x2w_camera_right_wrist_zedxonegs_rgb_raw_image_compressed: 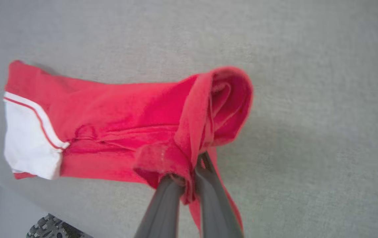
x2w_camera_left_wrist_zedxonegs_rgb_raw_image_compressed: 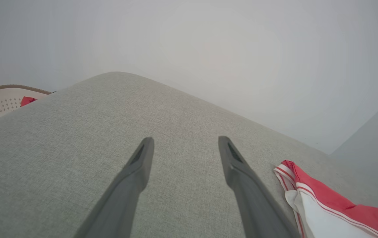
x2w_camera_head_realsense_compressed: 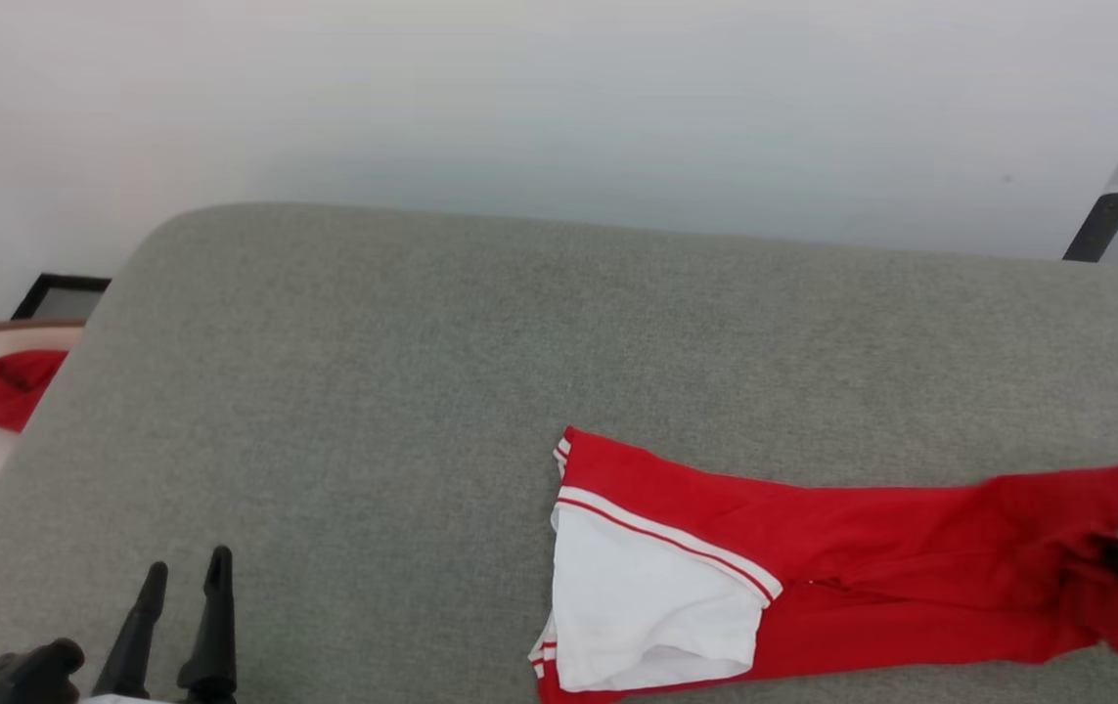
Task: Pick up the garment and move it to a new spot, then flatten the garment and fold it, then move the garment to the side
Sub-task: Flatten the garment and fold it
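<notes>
The garment [x2w_camera_head_realsense_compressed: 813, 577], a red jersey tee, lies as a long rumpled band on the near right part of the grey upholstered surface [x2w_camera_head_realsense_compressed: 422, 342]. Its white sleeve [x2w_camera_head_realsense_compressed: 637, 606] points toward the middle, and its far end is bunched and raised off the fabric.

The right end effector [x2w_camera_right_wrist_zedxonegs_rgb_raw_image_compressed: 189, 168] has that bunched red end pinched between nearly closed fingers. I judge this to be the folding, since the tee is already a long folded band. Next the held end needs laying over toward the sleeve end and letting go, to shorten the band.

The left end effector [x2w_camera_head_realsense_compressed: 189, 562] hovers low at the near left, fingers wide apart and empty, well apart from the tee. The right arm reaches in from the right edge.
</notes>
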